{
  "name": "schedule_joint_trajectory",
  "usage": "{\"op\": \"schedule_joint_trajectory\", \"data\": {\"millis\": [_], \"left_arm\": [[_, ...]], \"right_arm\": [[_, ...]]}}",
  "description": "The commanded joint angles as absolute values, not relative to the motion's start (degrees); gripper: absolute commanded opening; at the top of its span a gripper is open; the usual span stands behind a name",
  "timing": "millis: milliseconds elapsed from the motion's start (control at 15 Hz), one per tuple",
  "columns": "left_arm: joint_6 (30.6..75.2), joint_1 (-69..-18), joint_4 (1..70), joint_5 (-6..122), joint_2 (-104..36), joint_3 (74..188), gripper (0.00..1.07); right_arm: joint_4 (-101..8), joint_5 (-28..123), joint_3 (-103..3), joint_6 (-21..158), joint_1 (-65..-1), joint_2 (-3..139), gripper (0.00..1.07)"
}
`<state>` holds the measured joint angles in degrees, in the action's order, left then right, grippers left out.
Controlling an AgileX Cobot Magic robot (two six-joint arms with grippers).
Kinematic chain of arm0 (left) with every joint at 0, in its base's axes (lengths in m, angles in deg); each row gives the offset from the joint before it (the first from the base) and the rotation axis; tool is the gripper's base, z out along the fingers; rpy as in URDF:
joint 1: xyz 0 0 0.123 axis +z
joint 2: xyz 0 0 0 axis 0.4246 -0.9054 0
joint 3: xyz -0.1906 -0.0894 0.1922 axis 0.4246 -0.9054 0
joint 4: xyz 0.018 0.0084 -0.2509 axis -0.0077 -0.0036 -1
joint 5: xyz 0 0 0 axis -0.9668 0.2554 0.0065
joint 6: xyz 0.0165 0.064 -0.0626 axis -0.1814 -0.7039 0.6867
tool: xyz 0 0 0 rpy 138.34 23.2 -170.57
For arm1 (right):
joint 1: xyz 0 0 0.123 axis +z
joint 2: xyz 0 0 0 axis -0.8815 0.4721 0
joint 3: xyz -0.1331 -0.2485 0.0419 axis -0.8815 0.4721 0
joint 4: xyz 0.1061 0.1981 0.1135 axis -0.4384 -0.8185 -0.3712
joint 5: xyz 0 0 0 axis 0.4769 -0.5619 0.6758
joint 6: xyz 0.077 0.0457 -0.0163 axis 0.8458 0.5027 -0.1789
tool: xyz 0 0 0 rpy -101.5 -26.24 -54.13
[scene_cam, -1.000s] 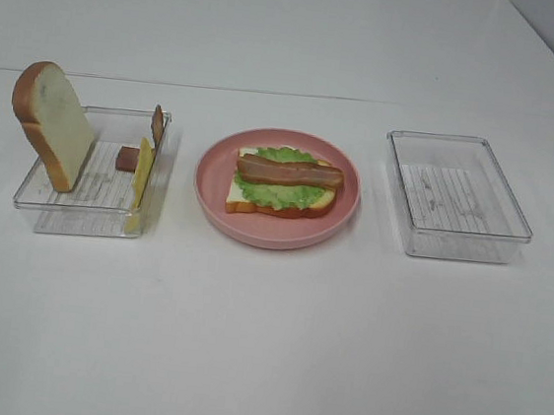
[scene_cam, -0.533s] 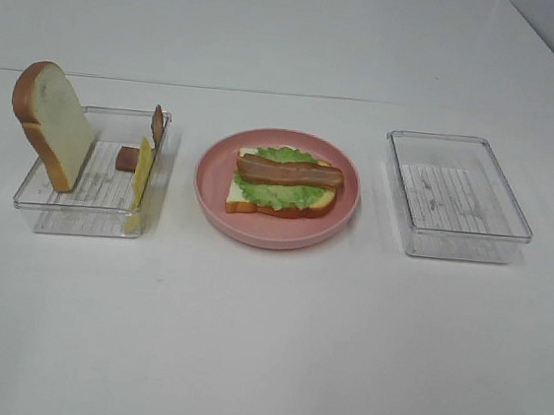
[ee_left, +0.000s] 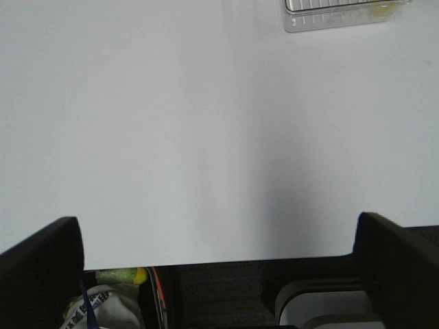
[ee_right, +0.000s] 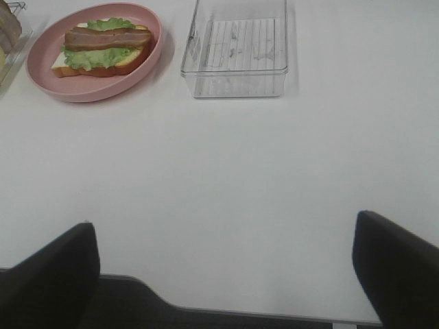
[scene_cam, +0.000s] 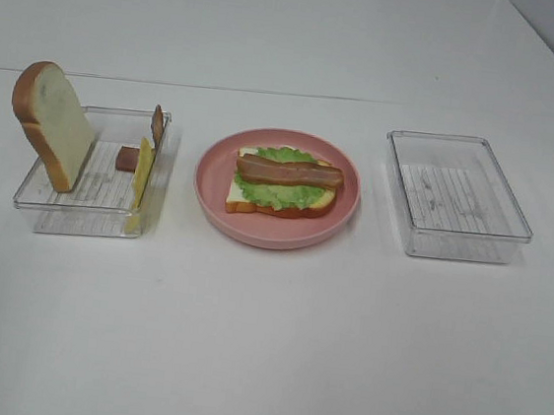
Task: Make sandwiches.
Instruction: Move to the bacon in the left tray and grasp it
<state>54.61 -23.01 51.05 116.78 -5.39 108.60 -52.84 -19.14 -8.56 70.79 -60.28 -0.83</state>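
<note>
Left gripper [ee_left: 216,219] and right gripper [ee_right: 223,223] hang over the desk's near edge, both spread wide, nothing held. Mid-desk, the round pink plate [scene_cam: 254,233] carries the open sandwich [scene_cam: 281,186]: white bread, ruffled green lettuce, a reddish-brown meat strip on top. Towards the left edge, a clear plastic tray [scene_cam: 79,209] holds a crusted white bread slice [scene_cam: 55,127] tilted on end and a thin yellow cheese square [scene_cam: 142,175] leaning at its wall. Danger: a glancing pinch could topple that slice or slide the cheese flat, and a heavy drop could shove the meat off. There's plenty of bare desk along the near edge, but tray and plate sit close.
</note>
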Motion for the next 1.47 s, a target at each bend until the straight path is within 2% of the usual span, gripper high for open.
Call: {"op": "schedule_joint_trajectory", "data": {"millis": [67,267,333,400,533,600,800,867,1067,1467], "left_arm": [[55.93,-23.18,51.51,122.34,-12.78,113.47,1.00],[55.64,-23.18,51.62,122.34,-26.18,122.87,1.00],[55.24,-23.18,51.96,122.34,-32.31,129.52,0.99],[52.95,-23.18,51.16,122.40,-36.61,133.64,0.99],[52.32,-23.18,49.39,122.40,-42.80,139.43,0.99],[53.18,-23.92,46.87,122.40,-50.31,145.79,0.99],[56.05,-27.71,47.15,122.45,-56.03,150.37,0.99],[59.71,-33.09,47.32,122.45,-61.48,155.24,0.99],[63.55,-38.65,46.87,122.45,-71.22,162.52,0.99],[64.93,-40.66,40.91,122.45,-86.80,174.84,0.99]], "right_arm": [[-53.01,-18.74,-8.33,70.74,-60.45,-2.32,0.96],[-53.01,-18.74,-8.33,70.74,-60.45,-2.32,0.96],[-53.01,-18.74,-8.33,70.74,-60.45,-2.26,0.96],[-53.01,-18.74,-8.33,70.74,-60.45,-2.26,0.96],[-53.01,-18.74,-8.33,70.74,-60.45,-2.26,0.96],[-53.01,-18.74,-8.33,70.74,-60.45,-2.26,0.96],[-53.01,-18.74,-8.33,70.74,-60.45,-2.26,0.96],[-53.01,-18.74,-8.33,70.74,-60.45,-2.26,0.96],[-53.01,-18.74,-8.33,70.74,-60.45,-2.26,0.96],[-53.01,-18.74,-8.33,70.74,-60.45,-2.26,0.96]]}}
